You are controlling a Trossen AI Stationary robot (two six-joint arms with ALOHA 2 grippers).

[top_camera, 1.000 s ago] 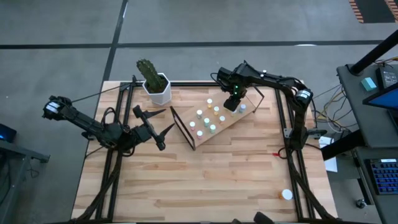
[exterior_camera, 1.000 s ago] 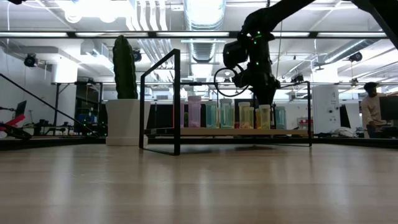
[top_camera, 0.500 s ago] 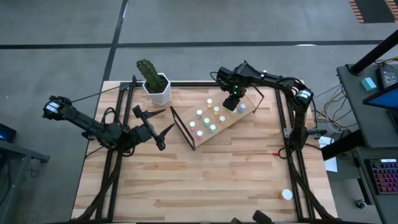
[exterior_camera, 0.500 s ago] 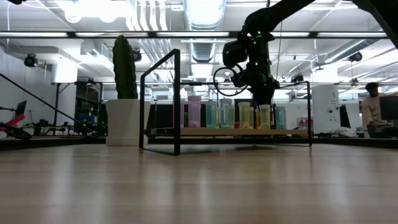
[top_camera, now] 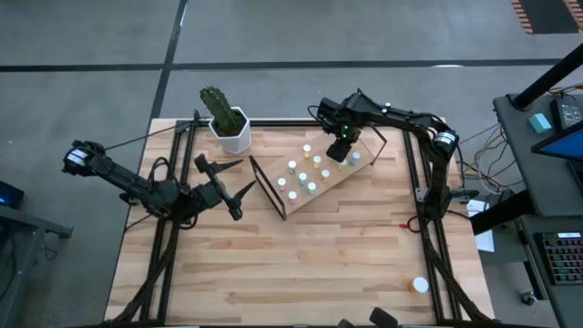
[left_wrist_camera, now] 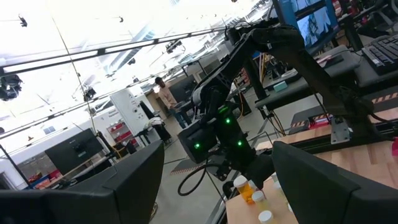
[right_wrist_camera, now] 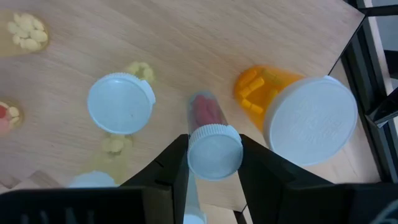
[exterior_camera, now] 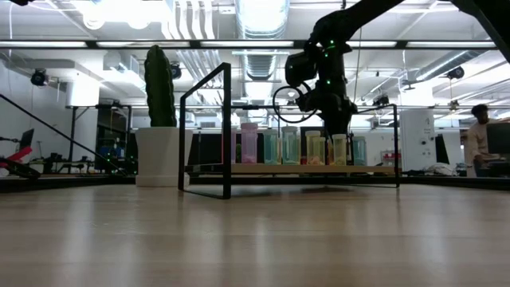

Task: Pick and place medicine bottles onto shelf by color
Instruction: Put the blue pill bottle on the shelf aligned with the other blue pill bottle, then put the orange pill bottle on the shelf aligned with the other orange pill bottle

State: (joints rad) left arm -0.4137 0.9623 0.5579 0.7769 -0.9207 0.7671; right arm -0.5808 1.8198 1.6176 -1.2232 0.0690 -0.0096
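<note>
Shelf [top_camera: 337, 182]: light wood board, matt, on thin black wire frame. Table [top_camera: 301, 264]: pale planks, smooth. Bottles [right_wrist_camera: 214, 149]: clear plastic, matt white caps. Pot [top_camera: 232, 135]: glossy white.

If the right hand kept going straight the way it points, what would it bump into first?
Probably the shelf. The right hand points down at its wooden board with a small white-capped bottle between its fingers, so that bottle's base would likely land there first; depth is unclear.

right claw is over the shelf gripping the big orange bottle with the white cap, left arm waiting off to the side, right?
Not quite. The right wrist view shows the right claw closed on a small white-capped bottle with red contents; the big orange bottle stands free beside it. The rest holds: it is over the shelf, the left claw waiting aside.
</note>
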